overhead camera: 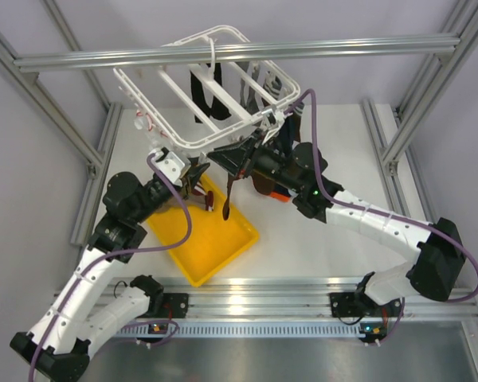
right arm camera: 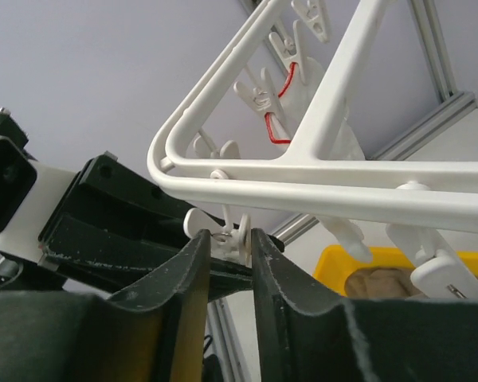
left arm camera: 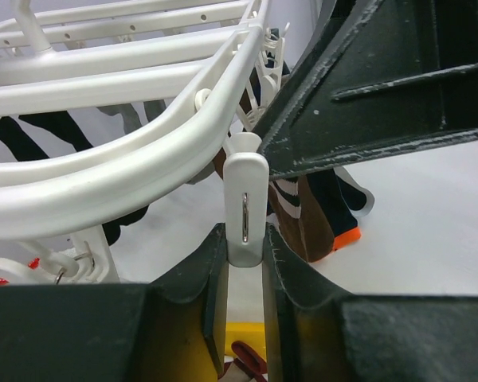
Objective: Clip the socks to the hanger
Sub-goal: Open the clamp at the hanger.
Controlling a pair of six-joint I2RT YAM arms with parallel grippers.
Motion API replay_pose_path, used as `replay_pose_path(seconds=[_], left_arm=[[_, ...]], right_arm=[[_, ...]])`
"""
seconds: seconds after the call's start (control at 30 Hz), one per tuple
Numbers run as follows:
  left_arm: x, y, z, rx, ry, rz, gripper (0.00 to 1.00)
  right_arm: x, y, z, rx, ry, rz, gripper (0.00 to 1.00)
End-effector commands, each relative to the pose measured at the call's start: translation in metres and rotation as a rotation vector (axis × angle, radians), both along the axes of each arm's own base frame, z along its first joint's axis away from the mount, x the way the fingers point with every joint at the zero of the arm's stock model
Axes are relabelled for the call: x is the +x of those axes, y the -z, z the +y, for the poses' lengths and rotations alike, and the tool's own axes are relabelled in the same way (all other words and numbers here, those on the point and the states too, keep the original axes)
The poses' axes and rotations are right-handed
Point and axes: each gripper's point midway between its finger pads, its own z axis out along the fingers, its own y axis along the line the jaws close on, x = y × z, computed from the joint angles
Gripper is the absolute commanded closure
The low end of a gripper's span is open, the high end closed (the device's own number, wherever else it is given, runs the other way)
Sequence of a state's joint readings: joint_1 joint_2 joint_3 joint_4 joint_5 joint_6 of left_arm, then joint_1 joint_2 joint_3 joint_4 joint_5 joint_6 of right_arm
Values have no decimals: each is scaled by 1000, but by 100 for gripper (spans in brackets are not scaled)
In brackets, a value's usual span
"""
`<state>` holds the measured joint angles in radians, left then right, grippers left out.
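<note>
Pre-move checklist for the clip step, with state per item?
1. Left end effector closed on hanging clip: ok.
2. Right end effector opening around clip: ok.
3. Both on the same clip: cannot tell.
4. Sock seated in the clip mouth: cannot tell.
5. Dark sock by the end effectors, over yellow tray: ok.
6. Hanger hooked on bar: ok.
</note>
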<state>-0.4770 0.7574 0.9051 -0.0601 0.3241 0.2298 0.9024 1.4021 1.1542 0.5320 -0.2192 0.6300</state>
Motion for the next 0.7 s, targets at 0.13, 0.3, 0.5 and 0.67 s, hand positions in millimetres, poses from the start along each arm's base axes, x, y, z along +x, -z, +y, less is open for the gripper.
replay_pose_path(seconds=[0.13, 0.3, 0.5, 0.67], left_arm=[[0, -7, -3, -36, 11, -18, 100], [-2, -6, -5, -35, 25, -16, 100], [-1, -5, -7, -32, 33, -9, 100], [-1, -8, -6, -34, 33, -17, 100]], right_arm=[[-20, -35, -14, 66, -50, -74, 39], [-24, -34, -18, 59, -77, -92, 34], [-18, -41, -8, 74, -95, -100, 30], [-2, -36, -5, 62, -32, -38, 21]])
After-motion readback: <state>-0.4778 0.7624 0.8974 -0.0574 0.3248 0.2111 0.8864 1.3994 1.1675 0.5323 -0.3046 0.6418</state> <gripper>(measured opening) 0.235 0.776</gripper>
